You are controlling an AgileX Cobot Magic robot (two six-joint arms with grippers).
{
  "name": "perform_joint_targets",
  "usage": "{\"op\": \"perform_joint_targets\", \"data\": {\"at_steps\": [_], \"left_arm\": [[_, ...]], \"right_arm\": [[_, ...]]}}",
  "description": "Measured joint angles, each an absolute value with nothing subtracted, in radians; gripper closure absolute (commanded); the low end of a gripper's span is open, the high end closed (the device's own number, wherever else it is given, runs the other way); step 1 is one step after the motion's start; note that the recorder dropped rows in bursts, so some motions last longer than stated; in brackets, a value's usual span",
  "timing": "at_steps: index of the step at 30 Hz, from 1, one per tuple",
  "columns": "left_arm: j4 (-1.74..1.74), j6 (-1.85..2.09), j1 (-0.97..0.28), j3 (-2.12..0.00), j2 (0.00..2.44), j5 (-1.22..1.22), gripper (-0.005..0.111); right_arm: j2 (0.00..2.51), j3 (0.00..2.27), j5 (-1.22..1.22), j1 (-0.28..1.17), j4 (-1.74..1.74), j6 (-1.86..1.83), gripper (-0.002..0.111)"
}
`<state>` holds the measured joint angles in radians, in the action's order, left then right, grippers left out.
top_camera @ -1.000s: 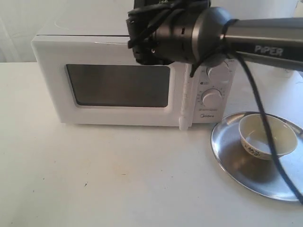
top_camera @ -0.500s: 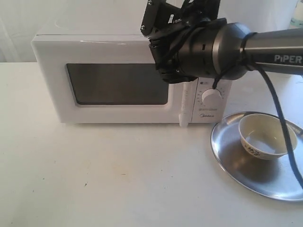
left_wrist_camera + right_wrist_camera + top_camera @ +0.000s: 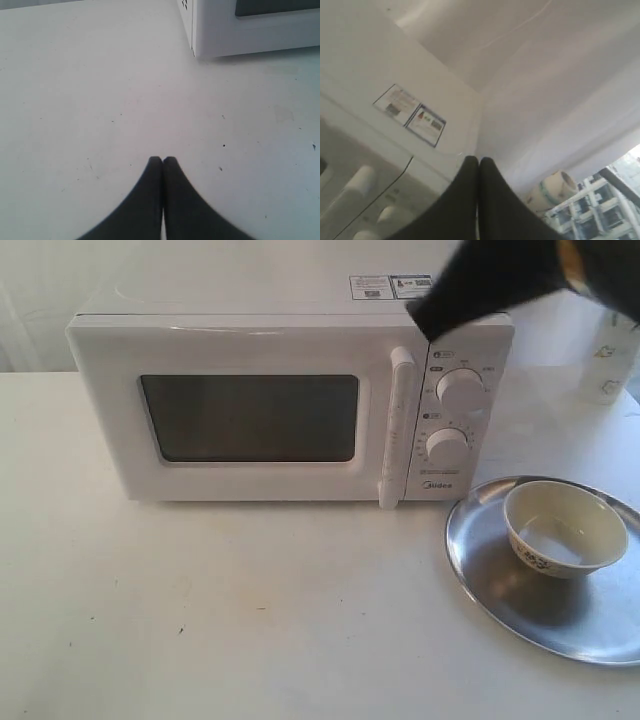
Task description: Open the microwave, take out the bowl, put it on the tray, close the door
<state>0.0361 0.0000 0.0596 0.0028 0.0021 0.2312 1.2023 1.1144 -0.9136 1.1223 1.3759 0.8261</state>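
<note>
Microwave [image 3: 250, 400]: stood on the counter [image 3: 250, 610], with its door [image 3: 250, 430] shut flush and the bar handle [image 3: 397, 430] upright beside two knobs [image 3: 460, 390].
Bowl [image 3: 565, 530]: set upright inside the tray [image 3: 490, 570].
Tray: laid on the counter just beside the microwave's front right corner.
Left claw [image 3: 162, 160]: fingers pressed together, nothing held, poised over bare counter with a lower corner of the microwave seen beyond it.
Right claw [image 3: 478, 160]: fingers pressed together, nothing held, raised near the stickers [image 3: 410, 114] on the microwave's top.
Right arm [image 3: 500, 275]: seen as a dark blur above the knob panel.
Bowl relative to the claws: well apart from both, and lower than the right one.
</note>
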Motion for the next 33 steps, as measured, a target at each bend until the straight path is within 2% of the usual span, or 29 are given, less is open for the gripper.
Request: {"op": "perform_joint_targets", "data": {"at_steps": [3, 8, 14, 25, 30, 33], "left_arm": [[0.036, 0.0, 0.06, 0.003, 0.002, 0.231, 0.107], [0.036, 0.0, 0.06, 0.003, 0.002, 0.231, 0.107], [0.036, 0.0, 0.06, 0.003, 0.002, 0.231, 0.107], [0.036, 0.0, 0.06, 0.003, 0.002, 0.231, 0.107], [0.036, 0.0, 0.06, 0.003, 0.002, 0.231, 0.107], [0.036, 0.0, 0.06, 0.003, 0.002, 0.231, 0.107]], "right_arm": [[0.942, 0.856, -0.821, 1.18, 1.337, 0.882, 0.108], [0.608, 0.606, -0.67, 1.197, 1.288, 1.122, 0.108], [0.425, 0.586, -0.652, 1.197, 1.273, 1.165, 0.108], [0.338, 0.585, -0.691, 1.197, 1.231, 1.167, 0.108], [0.264, 0.533, -0.746, 1.132, 0.94, 1.169, 0.108], [0.209, 0.465, -0.728, 1.0, 0.675, 1.169, 0.108]]}}
